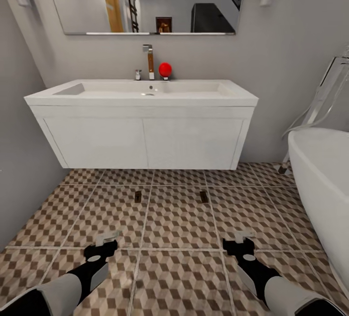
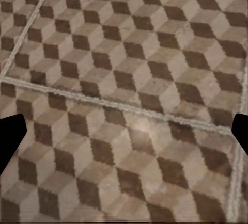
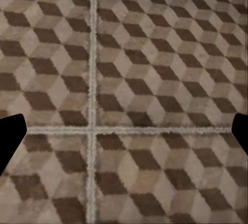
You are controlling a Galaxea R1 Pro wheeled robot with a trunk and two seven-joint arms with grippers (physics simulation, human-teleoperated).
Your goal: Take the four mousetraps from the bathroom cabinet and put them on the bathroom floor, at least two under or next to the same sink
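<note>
Two mousetraps (image 1: 138, 195) (image 1: 204, 196) lie on the bathroom floor (image 1: 179, 219) at mid-frame, just in front of the sink (image 1: 145, 93). Left end effector (image 1: 107, 240) and right end effector (image 1: 238, 239) hang wide and empty at the lower frame. Judged: two traps remain; turn away carefully, avoiding the placed pair

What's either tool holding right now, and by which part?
Nothing. Left tool and right tool are open and empty above the cube-patterned tile floor.
</note>
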